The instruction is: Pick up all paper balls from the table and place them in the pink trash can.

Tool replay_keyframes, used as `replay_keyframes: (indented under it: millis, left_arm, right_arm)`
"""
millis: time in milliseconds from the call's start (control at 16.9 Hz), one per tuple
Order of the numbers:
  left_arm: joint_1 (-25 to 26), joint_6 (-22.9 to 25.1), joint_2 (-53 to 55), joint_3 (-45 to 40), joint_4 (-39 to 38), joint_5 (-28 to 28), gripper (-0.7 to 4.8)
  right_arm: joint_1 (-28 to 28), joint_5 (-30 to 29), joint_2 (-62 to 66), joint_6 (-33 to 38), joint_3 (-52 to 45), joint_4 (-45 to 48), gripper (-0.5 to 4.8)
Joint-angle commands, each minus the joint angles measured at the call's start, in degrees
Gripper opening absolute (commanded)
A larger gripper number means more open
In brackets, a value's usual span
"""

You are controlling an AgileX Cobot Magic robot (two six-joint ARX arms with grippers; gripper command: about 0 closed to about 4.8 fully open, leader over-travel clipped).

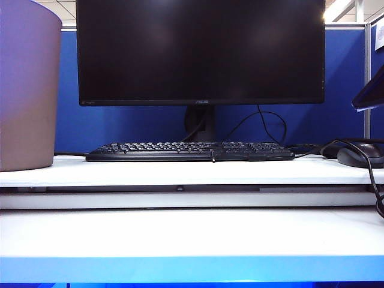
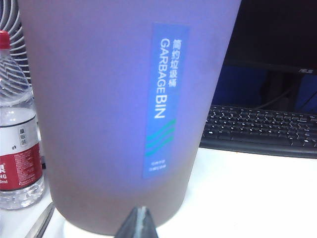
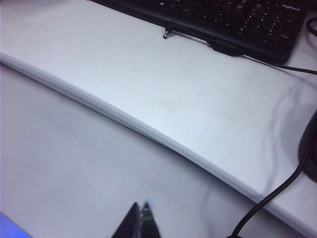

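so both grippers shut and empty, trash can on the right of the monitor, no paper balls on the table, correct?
Not the side. The exterior view shows the pink trash can left of the monitor. The rest holds: left gripper and right gripper are shut and empty, table without paper balls.

exterior: low, frontal, facing monitor [image 1: 201,51] | wrists: close, angled down | shared: keyboard [image 1: 189,150]

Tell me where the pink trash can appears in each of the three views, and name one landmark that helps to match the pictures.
Exterior view: the pink trash can stands at the far left edge, on the upper shelf of the table.
Left wrist view: it fills most of the picture, showing its GARBAGE BIN label, just beyond the shut left pincer.
Right wrist view: not in it.
Shared landmark: the black keyboard, seen in all three views.
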Motion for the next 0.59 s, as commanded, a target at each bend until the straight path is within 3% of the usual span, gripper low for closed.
replay_keyframes:
  millis: [59, 593]
  left_arm:
    - [0.1, 0.0, -0.1, 0.0, 0.5, -0.2, -0.05]
    - [0.0, -0.2, -0.1, 0.0, 1.2, -0.1, -0.04]
  right_arm:
    - [0.0, 0.1, -0.1, -0.1, 0.3, 0.6, -0.06]
    - [0.0, 0.0, -0.1, -0.1, 0.3, 0.6, -0.06]
